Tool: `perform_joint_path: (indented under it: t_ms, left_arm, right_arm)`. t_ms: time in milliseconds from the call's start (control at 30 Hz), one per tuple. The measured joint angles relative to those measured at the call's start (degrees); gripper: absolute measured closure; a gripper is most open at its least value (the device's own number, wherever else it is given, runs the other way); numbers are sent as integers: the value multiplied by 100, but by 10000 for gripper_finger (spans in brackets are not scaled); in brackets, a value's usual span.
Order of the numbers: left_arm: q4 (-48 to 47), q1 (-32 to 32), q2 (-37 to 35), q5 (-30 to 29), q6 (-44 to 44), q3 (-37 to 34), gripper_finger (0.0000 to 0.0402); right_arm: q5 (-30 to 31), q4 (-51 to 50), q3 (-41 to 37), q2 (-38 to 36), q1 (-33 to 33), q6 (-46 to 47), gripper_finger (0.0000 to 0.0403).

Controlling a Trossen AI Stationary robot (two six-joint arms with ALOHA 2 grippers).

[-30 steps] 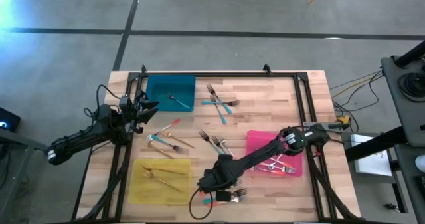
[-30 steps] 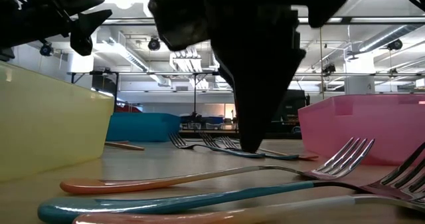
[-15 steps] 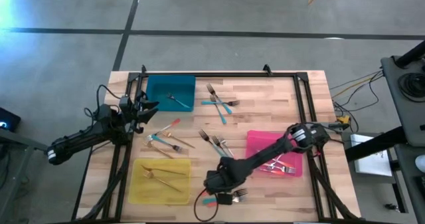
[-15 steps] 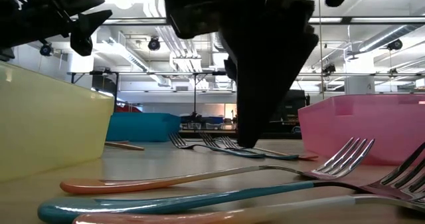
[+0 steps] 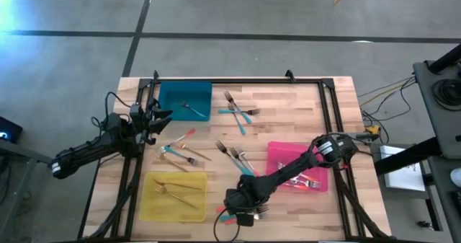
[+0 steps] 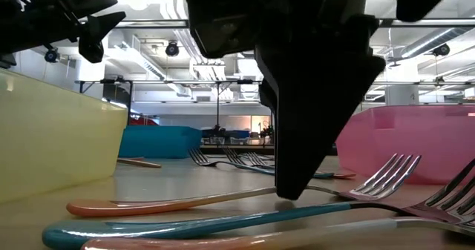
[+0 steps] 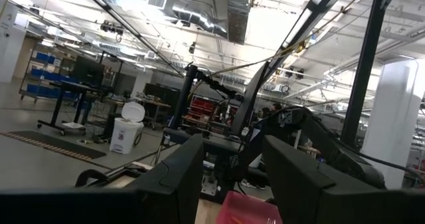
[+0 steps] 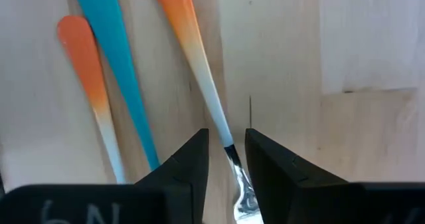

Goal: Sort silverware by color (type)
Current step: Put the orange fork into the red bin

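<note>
Three forks lie near the table's near edge. In the right wrist view they are a coral-handled one (image 8: 83, 51), a teal one (image 8: 109, 31) and a coral one fading to white (image 8: 196, 51). My right gripper (image 8: 227, 164) (image 5: 243, 211) is open by a narrow gap and points down. Its fingers stand on either side of that third fork's thin neck (image 8: 230, 151), low over the table (image 6: 289, 191). My left gripper (image 7: 229, 177) is open and waits above the table's left side (image 5: 155, 117), by the teal tray (image 5: 185, 99).
A yellow tray (image 5: 173, 195) with gold forks sits near-left. A pink tray (image 5: 282, 156) with forks sits under the right arm. Loose forks lie at mid-table (image 5: 234, 155), left of centre (image 5: 180, 151) and toward the far edge (image 5: 238, 113). A black frame rims the table.
My right gripper has moved toward the near edge and come down over the three forks there, until its fingertips are close to the table. The forks have stayed where they were.
</note>
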Motion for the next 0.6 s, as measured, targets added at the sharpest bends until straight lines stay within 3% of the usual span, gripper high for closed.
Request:
perform_joint_path:
  t_ms: [600]
  left_arm:
    - [0,0,0,0,-1,2,260]
  right_arm:
    - [-5,47,-176,-11,-2,-111,337]
